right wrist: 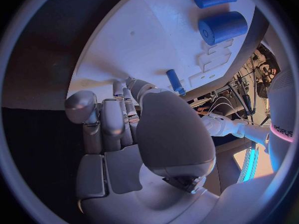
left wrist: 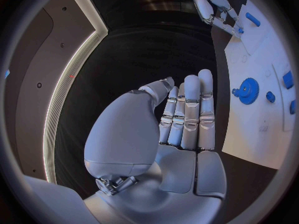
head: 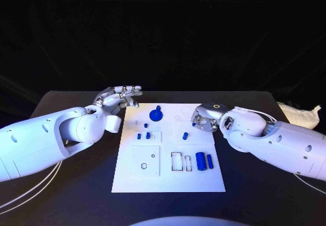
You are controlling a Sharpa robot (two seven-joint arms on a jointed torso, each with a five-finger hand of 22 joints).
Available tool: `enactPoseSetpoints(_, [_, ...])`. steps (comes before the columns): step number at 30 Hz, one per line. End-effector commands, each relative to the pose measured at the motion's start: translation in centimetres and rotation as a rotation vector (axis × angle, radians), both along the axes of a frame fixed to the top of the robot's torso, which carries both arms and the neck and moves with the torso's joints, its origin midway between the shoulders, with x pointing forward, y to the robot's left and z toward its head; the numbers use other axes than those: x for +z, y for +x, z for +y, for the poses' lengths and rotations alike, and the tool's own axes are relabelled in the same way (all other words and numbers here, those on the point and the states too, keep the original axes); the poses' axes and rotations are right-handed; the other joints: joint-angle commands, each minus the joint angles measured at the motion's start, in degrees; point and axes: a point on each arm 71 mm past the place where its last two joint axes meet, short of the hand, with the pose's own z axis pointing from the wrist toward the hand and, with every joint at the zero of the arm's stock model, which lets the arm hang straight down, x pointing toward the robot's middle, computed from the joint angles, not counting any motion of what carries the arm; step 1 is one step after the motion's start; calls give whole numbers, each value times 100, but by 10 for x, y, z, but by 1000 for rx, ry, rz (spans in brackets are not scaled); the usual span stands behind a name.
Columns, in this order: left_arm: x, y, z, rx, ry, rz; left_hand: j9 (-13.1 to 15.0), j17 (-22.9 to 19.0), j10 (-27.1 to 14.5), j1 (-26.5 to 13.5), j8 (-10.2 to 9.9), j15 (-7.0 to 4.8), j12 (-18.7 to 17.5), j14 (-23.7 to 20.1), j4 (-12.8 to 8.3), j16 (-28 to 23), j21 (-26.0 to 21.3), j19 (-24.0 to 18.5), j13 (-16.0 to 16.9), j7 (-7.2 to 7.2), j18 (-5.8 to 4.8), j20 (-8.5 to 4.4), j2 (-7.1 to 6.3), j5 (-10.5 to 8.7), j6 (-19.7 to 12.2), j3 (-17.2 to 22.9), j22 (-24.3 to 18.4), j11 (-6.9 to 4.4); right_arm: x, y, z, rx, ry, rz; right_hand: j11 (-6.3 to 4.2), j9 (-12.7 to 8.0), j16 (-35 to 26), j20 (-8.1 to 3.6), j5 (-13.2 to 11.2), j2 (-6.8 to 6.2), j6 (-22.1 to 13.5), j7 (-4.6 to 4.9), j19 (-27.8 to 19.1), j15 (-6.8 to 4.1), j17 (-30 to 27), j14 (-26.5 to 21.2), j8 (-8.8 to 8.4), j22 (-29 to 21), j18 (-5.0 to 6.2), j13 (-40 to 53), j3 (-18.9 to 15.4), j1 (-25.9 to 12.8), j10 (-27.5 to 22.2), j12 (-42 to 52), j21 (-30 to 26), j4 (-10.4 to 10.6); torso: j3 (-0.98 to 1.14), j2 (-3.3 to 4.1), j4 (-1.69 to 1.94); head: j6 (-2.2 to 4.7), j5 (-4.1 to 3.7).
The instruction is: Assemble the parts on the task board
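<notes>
On the black bench the white task board carries a blue gear toward 12 o'clock and a blue cylinder toward 4, while the left hand hovers open, fingers extended, at the board's 10 o'clock corner and the right hand, curled at its 2 o'clock edge, has a grip I cannot tell.

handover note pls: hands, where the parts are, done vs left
Left hand: open, holding nothing, off the task board's far left corner.
Right hand: over the board's right edge, fingers curled down near a small blue peg; cannot tell if it holds anything.
Parts: blue gear at far middle, three small blue pieces at left middle, large blue cylinder and slim blue rod at near right.
Done: cannot tell which parts are seated.
Left: cylinder, rod and peg look loose, still to place.
</notes>
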Motion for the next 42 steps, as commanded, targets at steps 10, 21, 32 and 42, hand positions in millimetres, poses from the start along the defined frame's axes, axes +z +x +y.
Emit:
enactPoseSetpoints(10, [1,-1,-2,-9,-6,0,-11,-30,-81,-26,23,-3,28,23,-14,-15,-40,9,-10,-5,68,-7,29,25,-64,-38,-21,5,-9,-3,6,26,-24,48,-24,32,24,-14,-44,46,145,-21,63,-8,-9,196,51,30,2,-71,88,-79,147,-14,48,-46,-2,-4,-4,-37,17])
enactPoseSetpoints(21, [1,0,-2,-17,-3,-1,-15,-63,-112,20,35,-3,55,6,-72,-18,-58,12,-13,2,69,-9,32,26,-85,-40,-35,11,-9,-6,11,43,-29,59,-43,53,25,-23,-26,60,215,-33,90,-22,-9,199,65,87,-10,-119,130,-76,228,-20,87,-120,-2,-8,-10,-47,21])
enactPoseSetpoints(32, [1,0,-2,-25,3,-5,-16,-74,-121,35,40,-3,66,1,-93,-18,-61,14,-14,5,69,-10,32,26,-91,-42,-38,13,-9,-7,13,45,-69,32,-52,60,24,-27,-16,55,237,-38,95,-27,-12,199,67,94,-11,-141,143,-75,246,-31,92,-157,-4,-5,1,-42,21])
enactPoseSetpoints(42, [1,-1,-3,-32,7,-7,-18,-85,-132,47,43,-3,74,-3,-112,-18,-64,15,-16,9,69,-11,32,25,-99,-44,-40,16,-9,-5,13,14,-123,-16,-123,140,181,-63,-226,178,479,-92,240,-95,134,246,144,430,-70,-208,331,-37,564,-50,328,-463,1,-2,-7,-64,21])
